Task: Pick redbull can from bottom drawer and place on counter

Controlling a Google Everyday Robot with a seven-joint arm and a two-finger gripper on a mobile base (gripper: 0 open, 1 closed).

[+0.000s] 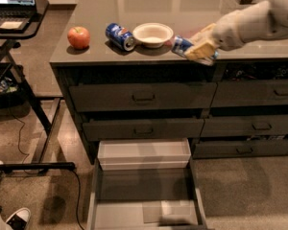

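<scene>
Grey-brown desk (149,4) fills the top of the view, drawer fronts below it. Bottom drawer (134,186) at 6 o'clock is pulled open, pale floor bare, white tray (144,152) at its back. Robot arm (249,20) comes in from 2 o'clock. Laptop stand (19,25) at 10 o'clock. White bowl (153,34) near desk's front edge; fat blue can (120,36) lying on its side just beside it at 9 o'clock, apple (78,37) further out at 9. Pincer (194,49) at bowl's 3 o'clock, over the desk's front edge, clamped on the slim can (180,44), which is tipped sideways, silver end towards the bowl. Can't tell if the slim can touches the desk.
</scene>
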